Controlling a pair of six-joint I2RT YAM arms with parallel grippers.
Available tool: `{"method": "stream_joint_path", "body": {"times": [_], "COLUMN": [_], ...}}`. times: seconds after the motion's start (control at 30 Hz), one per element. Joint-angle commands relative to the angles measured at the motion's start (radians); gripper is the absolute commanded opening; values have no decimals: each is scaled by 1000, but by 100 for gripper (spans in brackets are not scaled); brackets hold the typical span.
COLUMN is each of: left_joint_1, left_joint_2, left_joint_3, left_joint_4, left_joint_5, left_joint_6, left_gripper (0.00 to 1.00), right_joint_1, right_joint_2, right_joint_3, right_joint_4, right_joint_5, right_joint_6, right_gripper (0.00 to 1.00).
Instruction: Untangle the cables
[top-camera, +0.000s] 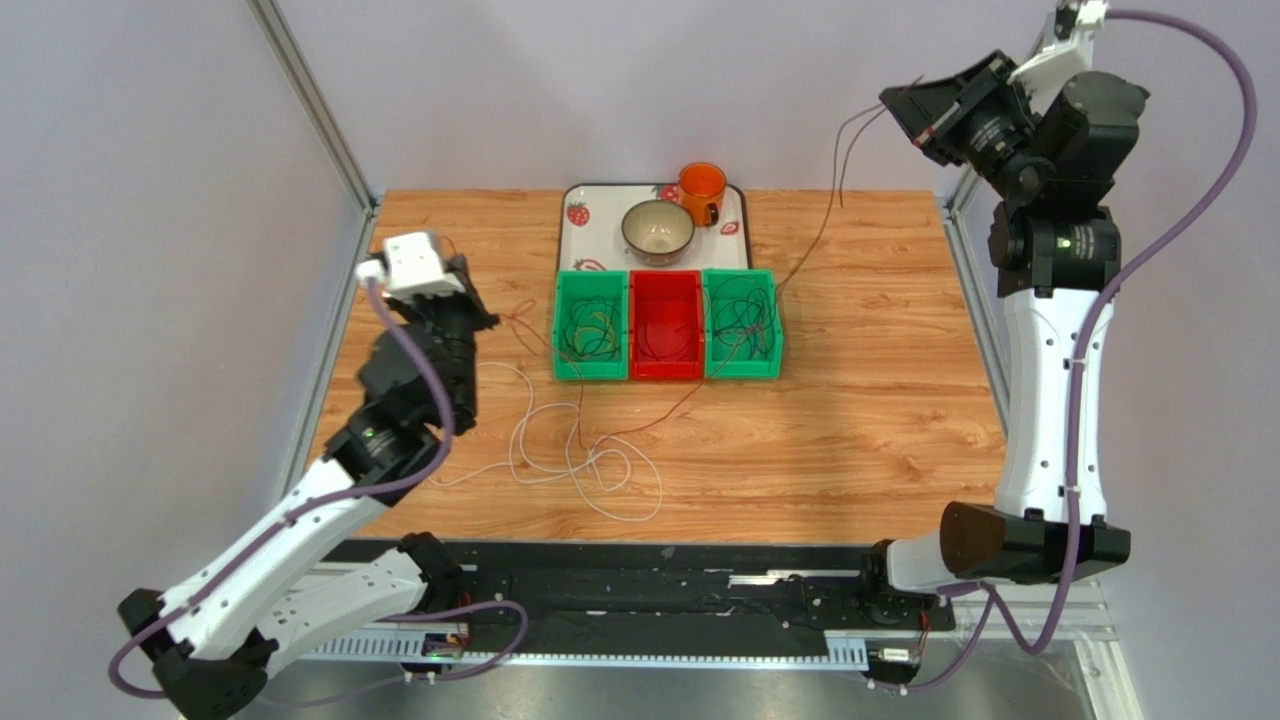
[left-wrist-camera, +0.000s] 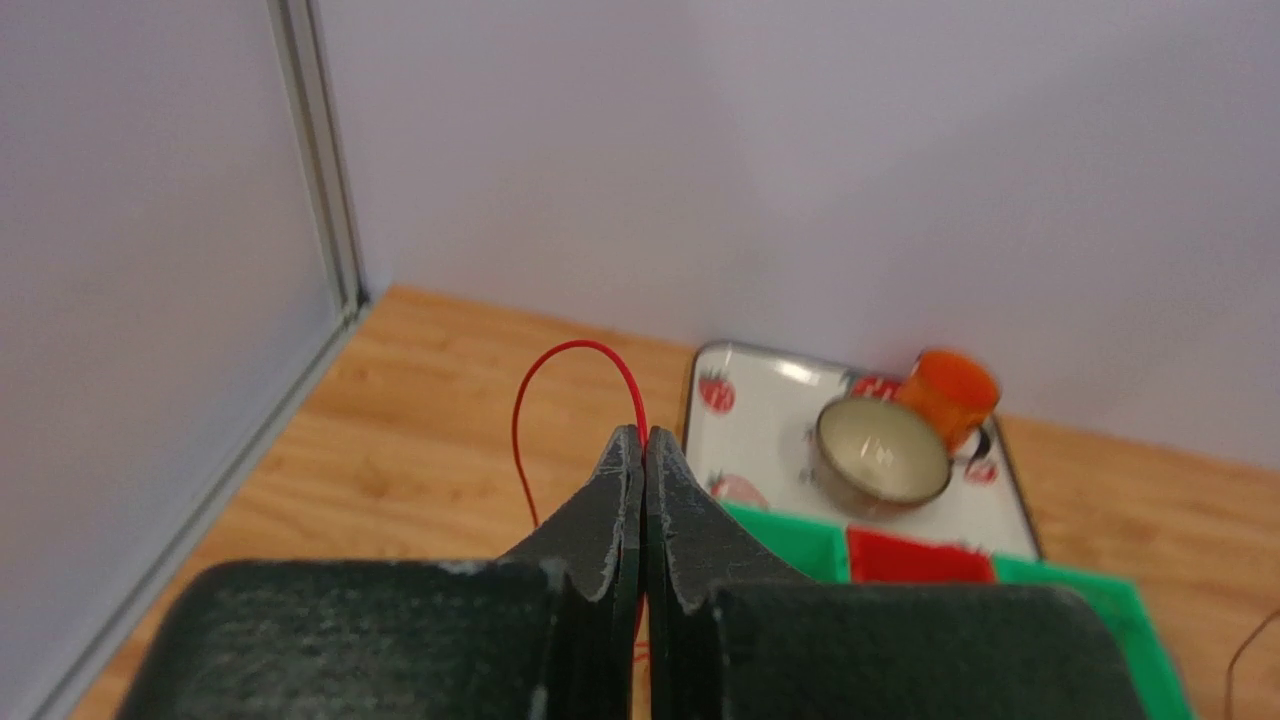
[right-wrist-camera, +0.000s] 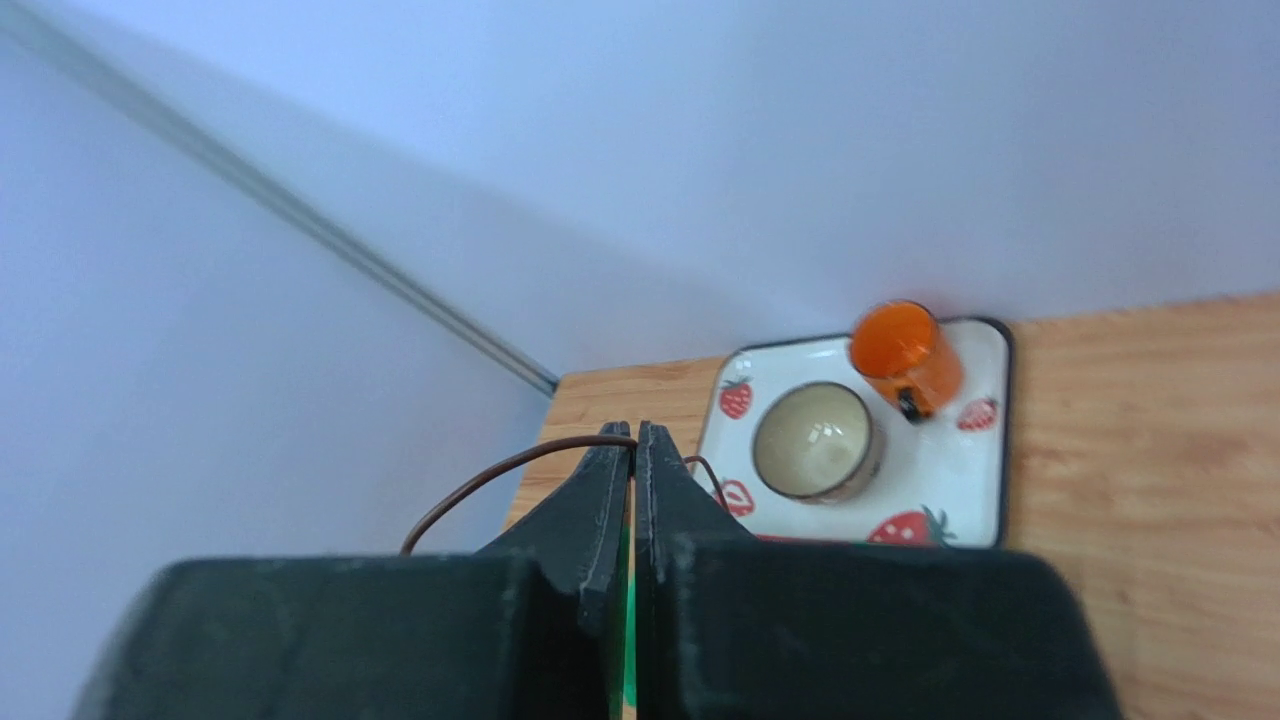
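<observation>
My left gripper (top-camera: 481, 317) is shut on a thin red cable (left-wrist-camera: 559, 350), which loops up out of the fingertips in the left wrist view (left-wrist-camera: 643, 438). My right gripper (top-camera: 903, 102) is raised high at the back right, shut on a thin brown cable (right-wrist-camera: 489, 476) at its tips (right-wrist-camera: 633, 434). That brown cable (top-camera: 819, 225) hangs down toward the right green bin (top-camera: 772, 348). White cable loops (top-camera: 568, 455) lie tangled on the wooden table in front of the bins. Dark cables lie coiled in the left green bin (top-camera: 562, 324) and the right one.
A red bin (top-camera: 666, 365) stands between the two green ones. Behind them a strawberry-print tray (top-camera: 585, 206) holds a bowl (top-camera: 657, 228) and an orange cup (top-camera: 700, 188). Grey walls and a metal post (top-camera: 319, 105) close the back and left.
</observation>
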Motion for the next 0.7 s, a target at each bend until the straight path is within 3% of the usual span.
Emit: {"method": "stream_joint_path", "body": {"times": [0.0,0.1,0.2,0.43,0.67], "left_joint_1": [7,9,10,10,10], "left_joint_2": [43,86,126,195,423], "left_joint_3": [-158,-209,-182,-53,100], "left_joint_4": [-169,-178,-193,-121,-78], "left_joint_5": [-45,41,151,351,454], "left_joint_6": [-269,-357,-360,-254,-207], "left_gripper": [0,0,0,0,0], "right_joint_1": [30,49,76,96,105], "right_joint_2": [-6,3,-36,-298,-518], "right_joint_3": [190,256,209,-210,-596], "right_joint_4": [57,146,166,102,89], "right_joint_5": [-99,-162,-173,5,27], "right_joint_6": [20,78,77,-33,-58], "right_gripper": [0,0,0,0,0]}}
